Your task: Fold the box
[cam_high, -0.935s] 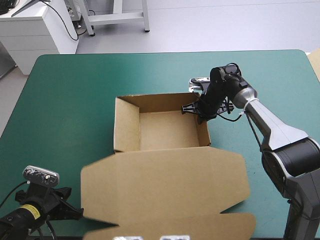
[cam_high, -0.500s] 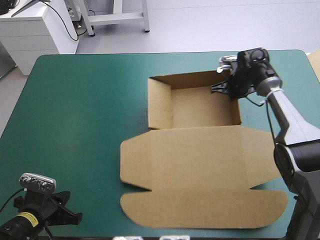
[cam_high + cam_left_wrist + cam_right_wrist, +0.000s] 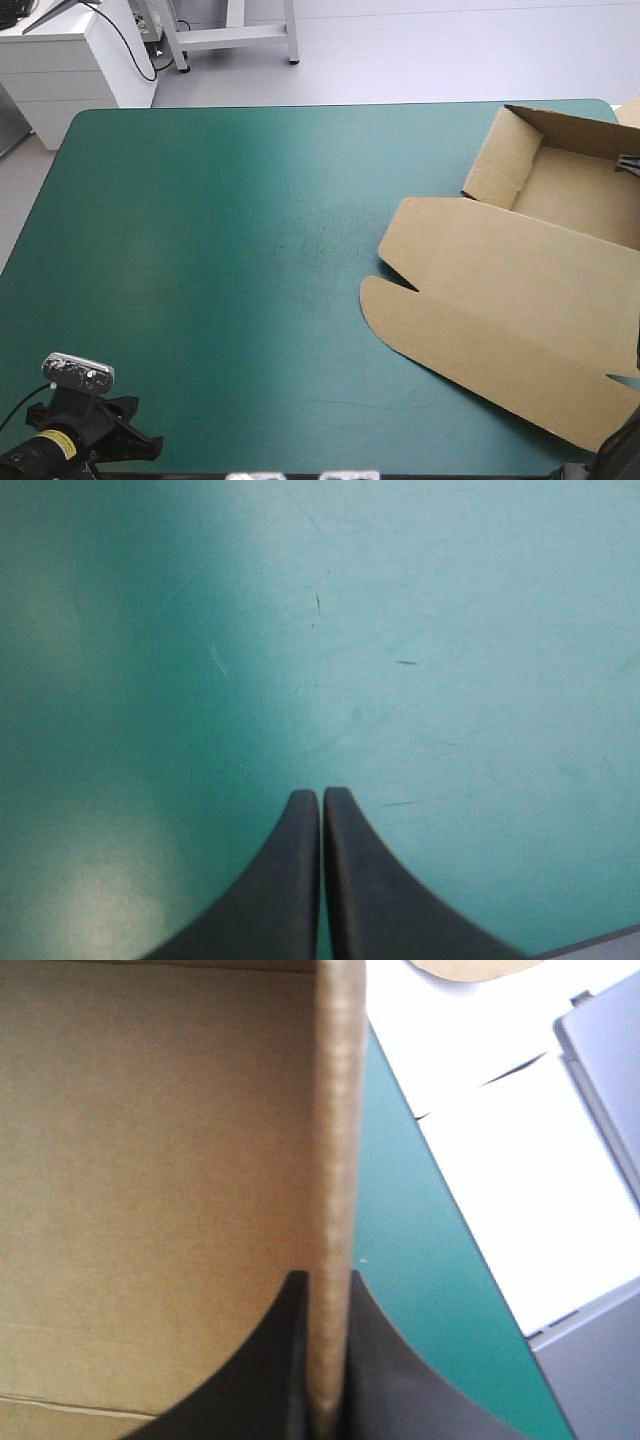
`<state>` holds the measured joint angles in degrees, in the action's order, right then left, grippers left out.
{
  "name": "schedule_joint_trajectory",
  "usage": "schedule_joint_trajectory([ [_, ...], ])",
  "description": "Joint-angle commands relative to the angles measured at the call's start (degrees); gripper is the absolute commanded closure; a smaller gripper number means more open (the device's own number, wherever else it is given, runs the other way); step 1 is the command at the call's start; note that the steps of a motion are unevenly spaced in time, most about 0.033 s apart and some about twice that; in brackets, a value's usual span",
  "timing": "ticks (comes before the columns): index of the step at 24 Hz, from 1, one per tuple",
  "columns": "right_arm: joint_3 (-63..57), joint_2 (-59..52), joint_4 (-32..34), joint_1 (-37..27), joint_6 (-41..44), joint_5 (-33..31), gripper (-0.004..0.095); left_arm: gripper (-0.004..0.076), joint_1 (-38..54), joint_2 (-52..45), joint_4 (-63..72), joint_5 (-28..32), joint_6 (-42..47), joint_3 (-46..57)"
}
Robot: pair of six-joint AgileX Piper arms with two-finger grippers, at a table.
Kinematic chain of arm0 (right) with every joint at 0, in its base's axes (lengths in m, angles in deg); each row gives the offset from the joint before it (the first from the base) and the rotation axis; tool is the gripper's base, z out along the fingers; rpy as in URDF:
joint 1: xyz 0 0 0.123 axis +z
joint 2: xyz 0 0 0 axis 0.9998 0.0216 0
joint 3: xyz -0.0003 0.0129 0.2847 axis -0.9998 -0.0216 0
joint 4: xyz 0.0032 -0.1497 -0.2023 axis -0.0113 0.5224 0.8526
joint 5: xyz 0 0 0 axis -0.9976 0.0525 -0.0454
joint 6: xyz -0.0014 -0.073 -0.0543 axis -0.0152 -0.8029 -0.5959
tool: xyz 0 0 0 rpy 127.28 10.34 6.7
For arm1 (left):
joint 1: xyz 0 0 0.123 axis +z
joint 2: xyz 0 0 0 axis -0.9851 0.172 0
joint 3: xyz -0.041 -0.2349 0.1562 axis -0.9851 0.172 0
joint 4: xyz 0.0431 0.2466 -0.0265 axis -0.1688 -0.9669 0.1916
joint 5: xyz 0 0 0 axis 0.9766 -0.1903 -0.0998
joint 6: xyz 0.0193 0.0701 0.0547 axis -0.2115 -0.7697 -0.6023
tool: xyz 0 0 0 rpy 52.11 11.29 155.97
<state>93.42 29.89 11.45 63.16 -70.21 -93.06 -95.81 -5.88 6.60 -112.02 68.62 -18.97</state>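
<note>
From my seat, the box (image 3: 520,290) lies far over at the 3 o'clock side of the bench (image 3: 220,250), partly past the edge of the high view. It is an open tray (image 3: 585,200) with its walls up. The lid (image 3: 500,330) lies flat on the teal-green cover, reaching from the tray toward 5 o'clock.

My right tool (image 3: 328,1360) is clamped on one wall (image 3: 335,1160) of the tray. One black finger is inside the tray, the other is outside, and the brown board's edge runs straight up between them. I judge that grip is there to steer the whole box by its stiffest raised part, since a pinch on the flat lid would only bend it. Beyond the outer finger I see a narrow strip of cover and then the bench's edge, so the box is near the rim.

My left tool (image 3: 321,880) is closed on nothing. Its fingers meet in a point over bare cover at the 7 o'clock corner, well apart from the box. Parked there, it stays clear of the wide lid.

The folding looks largely done: the walls are raised and only the lid lies loose. My worry is the overhang at 3 o'clock, where the box could tip off if the wall slips from the grip.
</note>
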Motion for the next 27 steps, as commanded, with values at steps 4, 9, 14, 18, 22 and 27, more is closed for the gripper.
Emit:
schedule_joint_trajectory([
  [4, 1.5, -3.8, -0.7, -5.6, -0.8, -0.3, 0.0721, 0.0731, -0.3, 0.4, 0.3, 2.4, 0.4, -1.5],
  [9, 1.5, -3.8, -2.1, -5.6, -4.3, -0.3, 0.0573, 0.0731, -0.3, 0.4, 0.3, 2.4, 0.4, -1.5],
  [14, 1.5, -4.3, -3.1, -5.6, -4.2, -0.3, 0.0573, 0.0731, -0.3, 0.4, 0.3, 2.4, 0.4, -1.5],
  [18, 1.5, -6.0, -5.8, -5.6, -5.0, -0.3, 0.0579, 0.0731, -0.3, 0.4, 0.3, 2.5, 0.4, -1.5],
  [22, -1.1, -9.1, -9.5, -5.5, -10.4, -0.3, 0.0650, 0.0731, -0.3, 0.4, 0.3, 2.5, 0.0, -1.5],
  [27, -10.3, -15.9, -12.5, -5.4, -12.9, -0.3, 0.0911, 0.0731, -0.3, 0.4, 0.3, 2.5, 0.0, -1.5],
])
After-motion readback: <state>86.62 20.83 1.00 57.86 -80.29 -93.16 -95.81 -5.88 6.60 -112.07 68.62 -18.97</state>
